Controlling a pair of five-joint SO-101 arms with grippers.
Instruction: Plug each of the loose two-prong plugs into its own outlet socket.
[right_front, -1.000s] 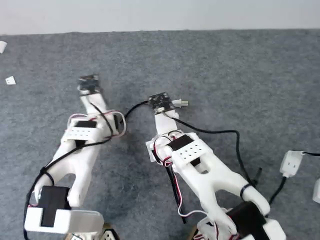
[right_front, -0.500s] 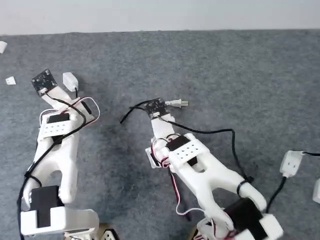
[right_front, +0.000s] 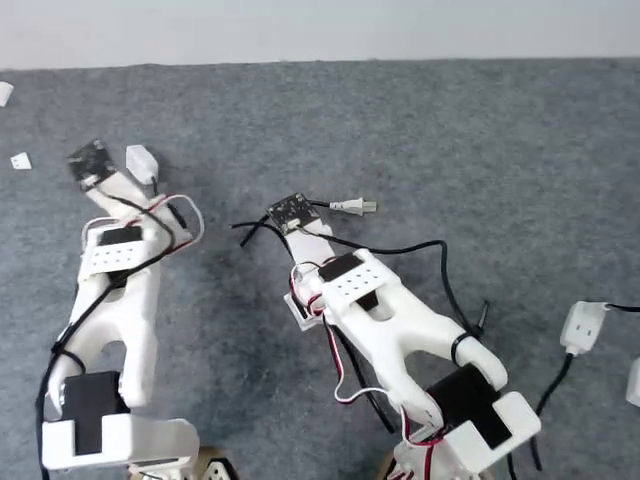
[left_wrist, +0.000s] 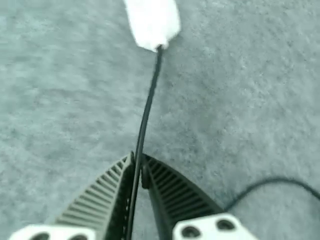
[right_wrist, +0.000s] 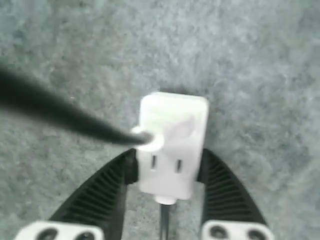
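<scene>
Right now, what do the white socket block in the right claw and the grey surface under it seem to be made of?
The socket block looks like moulded white plastic, smooth and faintly glossy, with two clean-cut slots. The grey surface looks like short-pile carpet or felt: matt, mottled and fuzzy; I cannot tell which.

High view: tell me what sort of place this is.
Probably a robotics lab bench: white wired left arm and right arm, a grey felt-like mat, plus an outlet socket and black cable for practice.
</scene>
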